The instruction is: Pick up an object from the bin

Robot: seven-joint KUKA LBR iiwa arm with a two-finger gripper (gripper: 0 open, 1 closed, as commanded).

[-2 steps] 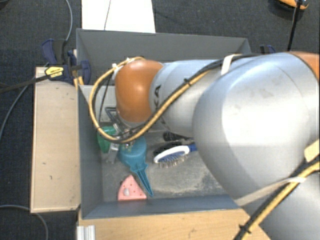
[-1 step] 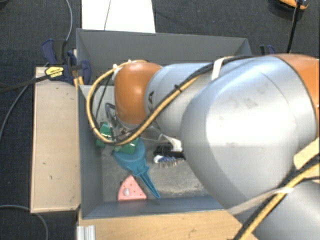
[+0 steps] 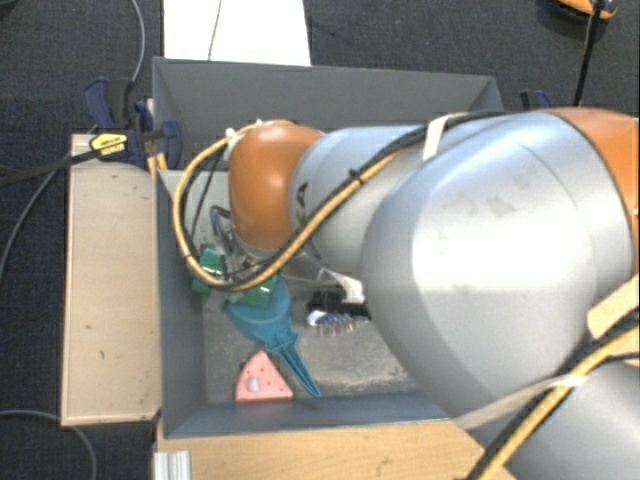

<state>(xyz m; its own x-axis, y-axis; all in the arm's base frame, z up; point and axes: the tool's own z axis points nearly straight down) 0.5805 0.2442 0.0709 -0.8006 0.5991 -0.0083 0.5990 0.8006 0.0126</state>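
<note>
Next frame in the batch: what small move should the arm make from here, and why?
Probably a short, straight descent. The gripper hangs at the bin's left side over the green object, with the teal funnel close beside it, so sideways travel might knock the funnel.

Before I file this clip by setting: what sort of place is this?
Probably a robot lab's bin-picking station: a big arm reaches into a grey bin holding a teal funnel and pink wedge, on dark carpet.

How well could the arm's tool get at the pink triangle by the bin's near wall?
Probably well: the pink triangle lies uncovered on the bin floor, with only the blue funnel's tip beside it.
</note>
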